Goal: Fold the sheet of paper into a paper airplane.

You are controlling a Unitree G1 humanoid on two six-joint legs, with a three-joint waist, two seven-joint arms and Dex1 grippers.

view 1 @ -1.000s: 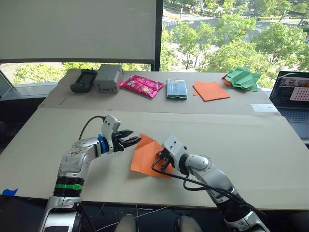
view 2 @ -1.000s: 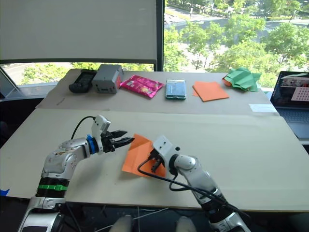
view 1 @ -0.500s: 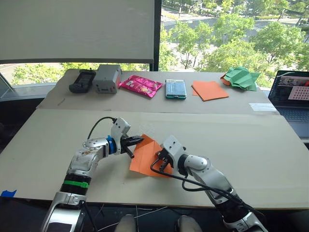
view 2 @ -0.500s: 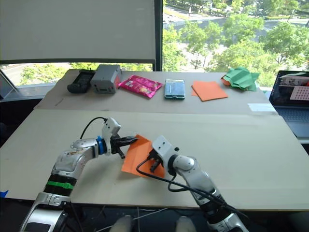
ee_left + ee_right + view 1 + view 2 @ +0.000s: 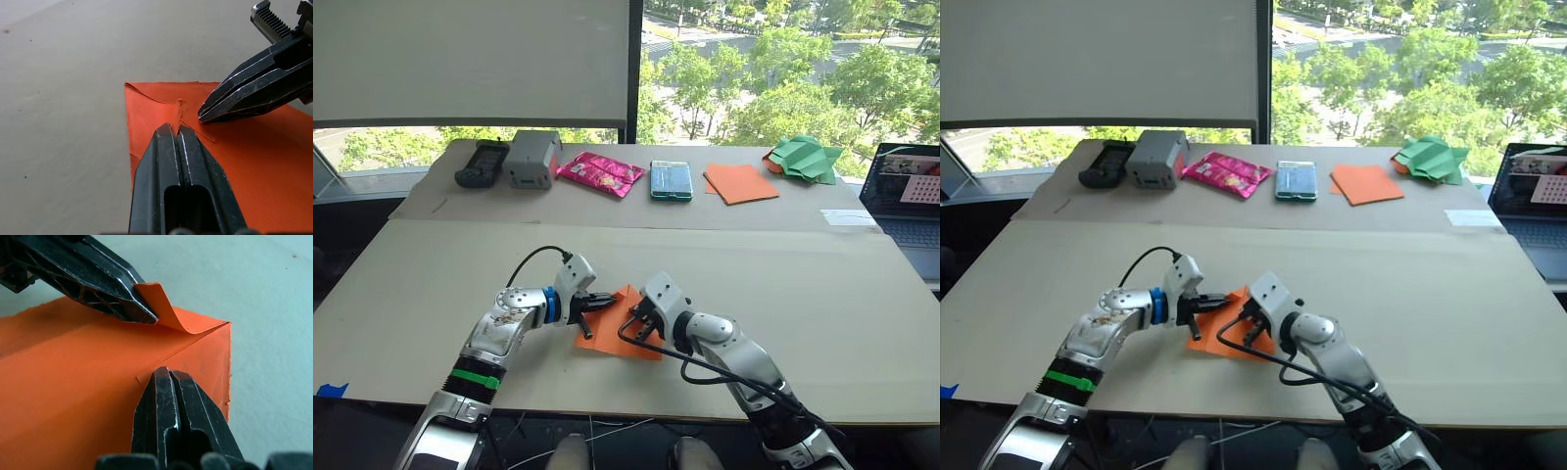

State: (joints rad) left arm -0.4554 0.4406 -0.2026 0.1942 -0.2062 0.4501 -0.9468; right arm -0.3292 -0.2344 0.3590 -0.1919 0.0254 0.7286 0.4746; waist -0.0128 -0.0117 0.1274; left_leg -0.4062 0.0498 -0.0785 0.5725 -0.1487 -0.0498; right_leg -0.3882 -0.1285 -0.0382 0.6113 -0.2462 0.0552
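2 closed grippers, left gripper (image 5: pixel 176 131) and right gripper (image 5: pixel 168 377), press the sheet of paper (image 5: pixel 625 328).

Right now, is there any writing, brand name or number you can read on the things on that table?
None can be read.
Pink snack packet: its print is too small to read.
Teal rectangular pack: label blurred.
Open laptop screen: contents too small to read.
Creased orange sheet of paper: blank.

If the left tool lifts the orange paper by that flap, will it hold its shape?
Probably not: the paper looks thin, and the flap at the left tool curls. It likely droops. It seems light, so the right tool pressing helps keep it from sliding.
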